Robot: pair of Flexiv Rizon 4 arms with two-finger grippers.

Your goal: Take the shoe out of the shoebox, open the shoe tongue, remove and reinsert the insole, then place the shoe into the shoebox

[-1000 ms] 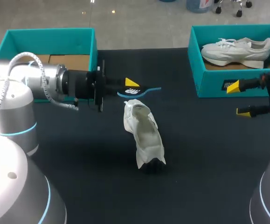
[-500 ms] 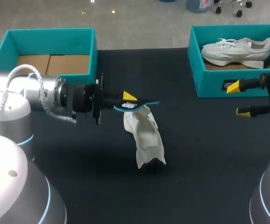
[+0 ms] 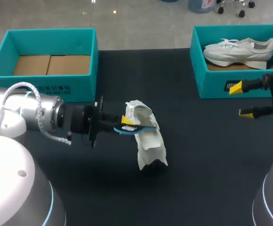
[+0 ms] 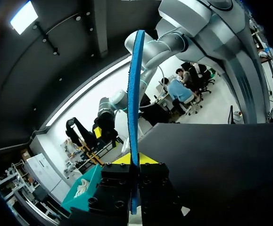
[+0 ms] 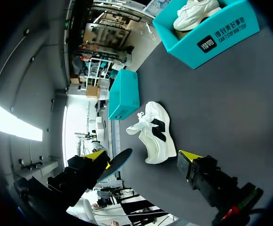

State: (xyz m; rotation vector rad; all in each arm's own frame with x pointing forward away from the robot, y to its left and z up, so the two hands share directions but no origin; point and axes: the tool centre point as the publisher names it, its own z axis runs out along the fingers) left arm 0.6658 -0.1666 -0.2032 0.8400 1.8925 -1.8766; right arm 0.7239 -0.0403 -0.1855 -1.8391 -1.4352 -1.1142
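A white shoe (image 3: 149,141) lies on the dark table mid-view, its opening facing up; it also shows in the right wrist view (image 5: 157,134). My left gripper (image 3: 127,122) is shut on a blue insole (image 3: 138,127), which hangs flat over the shoe's heel end. In the left wrist view the insole (image 4: 135,94) stands edge-on between the yellow tips (image 4: 135,159). The empty teal shoebox (image 3: 56,88) sits at the back left. My right gripper (image 3: 246,100) is open with nothing in it, in front of the right-hand box.
A second teal shoebox (image 3: 211,80) at the back right holds another white shoe (image 3: 240,49). Dark tabletop lies bare around the middle shoe and toward the front edge.
My left gripper has carried the insole from behind the shoe toward me, so it now hangs over the shoe. The shoe and the right arm have not moved.
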